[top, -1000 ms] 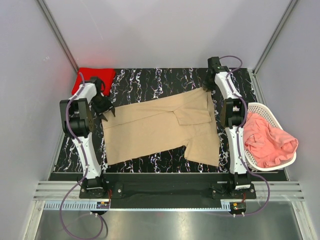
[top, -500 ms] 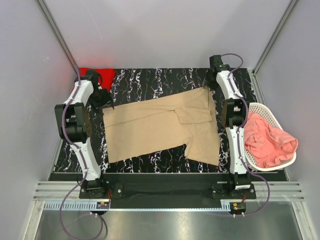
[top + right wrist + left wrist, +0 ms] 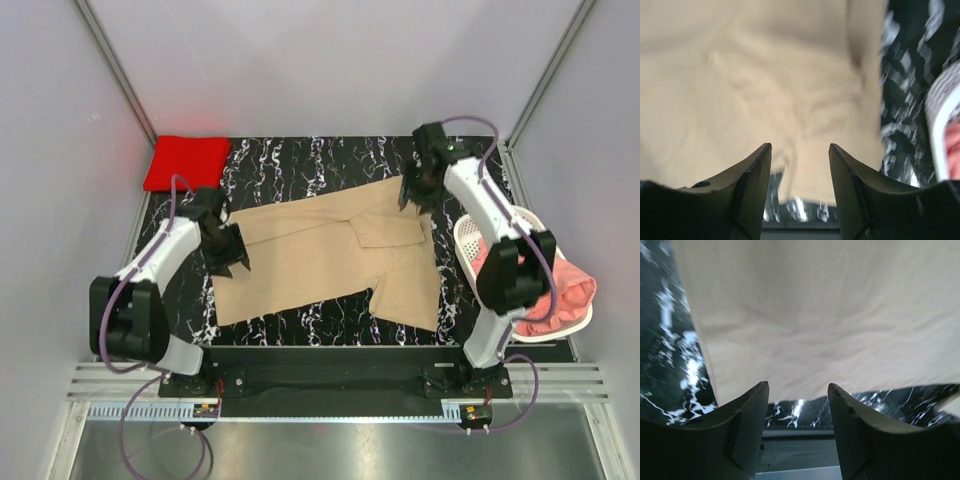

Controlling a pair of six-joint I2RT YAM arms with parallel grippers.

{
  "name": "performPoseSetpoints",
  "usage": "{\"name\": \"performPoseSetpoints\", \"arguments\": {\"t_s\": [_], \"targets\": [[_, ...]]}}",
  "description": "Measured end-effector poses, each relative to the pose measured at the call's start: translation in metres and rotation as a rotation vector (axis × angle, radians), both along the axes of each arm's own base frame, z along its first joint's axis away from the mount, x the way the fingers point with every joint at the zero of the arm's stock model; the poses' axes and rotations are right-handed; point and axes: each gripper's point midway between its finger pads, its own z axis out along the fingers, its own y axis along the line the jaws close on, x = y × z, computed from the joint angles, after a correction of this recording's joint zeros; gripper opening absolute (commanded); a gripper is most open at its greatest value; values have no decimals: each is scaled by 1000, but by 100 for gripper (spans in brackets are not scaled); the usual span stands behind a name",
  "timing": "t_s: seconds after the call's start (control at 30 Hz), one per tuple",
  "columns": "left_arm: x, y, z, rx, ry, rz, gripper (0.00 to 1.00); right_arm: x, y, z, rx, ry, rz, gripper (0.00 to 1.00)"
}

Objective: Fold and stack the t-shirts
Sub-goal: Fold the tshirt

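Observation:
The tan t-shirt (image 3: pixel 320 255) lies spread flat on the black marbled table (image 3: pixel 300 160), one sleeve folded in near its right side. A folded red t-shirt (image 3: pixel 185 162) sits at the back left corner. The pink t-shirt (image 3: pixel 577 290) is bunched in the white basket (image 3: pixel 560 330) on the right. My left gripper (image 3: pixel 230 252) hovers open over the tan shirt's left edge; the left wrist view shows tan cloth (image 3: pixel 815 315) beyond the empty gripper (image 3: pixel 797 405). My right gripper (image 3: pixel 408 195) is open over the shirt's back right corner, with the gripper (image 3: pixel 800 165) empty above tan cloth (image 3: pixel 765 75).
The basket's white lattice rim (image 3: pixel 945 100) shows at the right edge of the right wrist view, close to the right arm. Grey enclosure walls stand around the table on three sides. The arms' base rail runs along the near edge.
Both arms rose from the back corners of the tan shirt. The left gripper moved nearer along the shirt's left edge, uncovering the red shirt. The right jaws widened.

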Motion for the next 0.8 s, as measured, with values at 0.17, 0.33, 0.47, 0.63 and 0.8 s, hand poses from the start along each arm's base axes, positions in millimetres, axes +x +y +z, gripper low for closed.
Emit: {"name": "performPoseSetpoints", "arguments": {"t_s": [0.17, 0.33, 0.47, 0.63, 0.8], "targets": [[-39, -22, -15, -22, 52, -20, 56, -105, 39, -14, 57, 107, 120, 57], [-53, -22, -33, -27, 104, 45, 57, -176, 26, -55, 46, 261, 72, 66], [-76, -22, -39, -38, 115, 102, 57, -211, 10, -65, 29, 309, 7, 73], [-87, -17, -24, -43, 50, 165, 57, -240, -6, -70, 45, 274, -121, 57], [-87, -14, -15, -40, 5, 188, 57, -264, -27, -94, 106, 269, -375, 46]]}}
